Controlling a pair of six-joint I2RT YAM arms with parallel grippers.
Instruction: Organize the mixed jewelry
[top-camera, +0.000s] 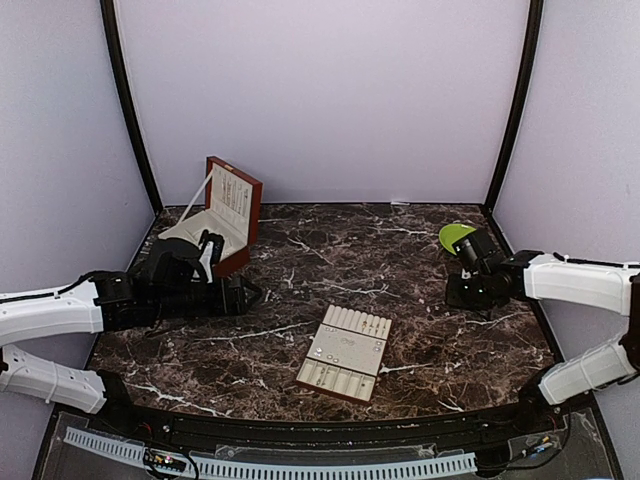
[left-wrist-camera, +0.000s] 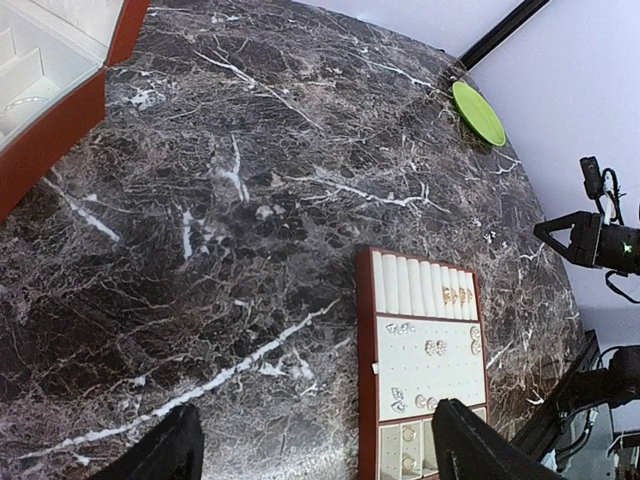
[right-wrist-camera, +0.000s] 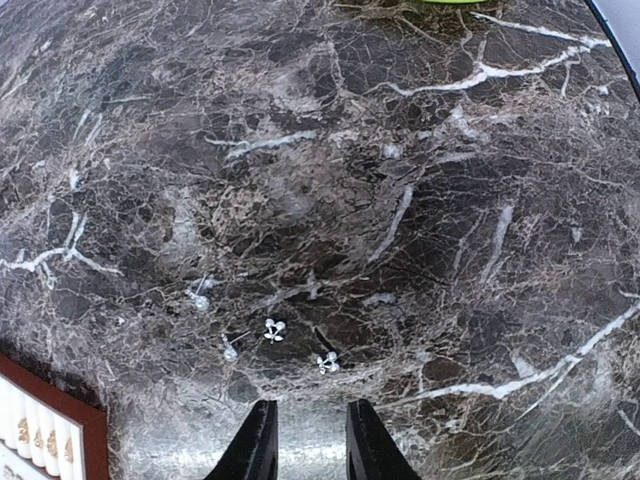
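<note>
Pieces of the mixed jewelry (right-wrist-camera: 274, 329), small and silvery, are seen scattered on the dark marble table (right-wrist-camera: 450, 200), just beyond the fingertips of the right gripper (right-wrist-camera: 310, 410). Its jaws are drawn close with a narrow gap, and nothing is seen between them. The left gripper (left-wrist-camera: 318, 420) is held with jaws wide apart above the table, near the cream tray (left-wrist-camera: 365, 350), where more small pieces are seated. Printing inside the lid of the wooden box (top-camera: 235, 205) is too small to be read.
</note>
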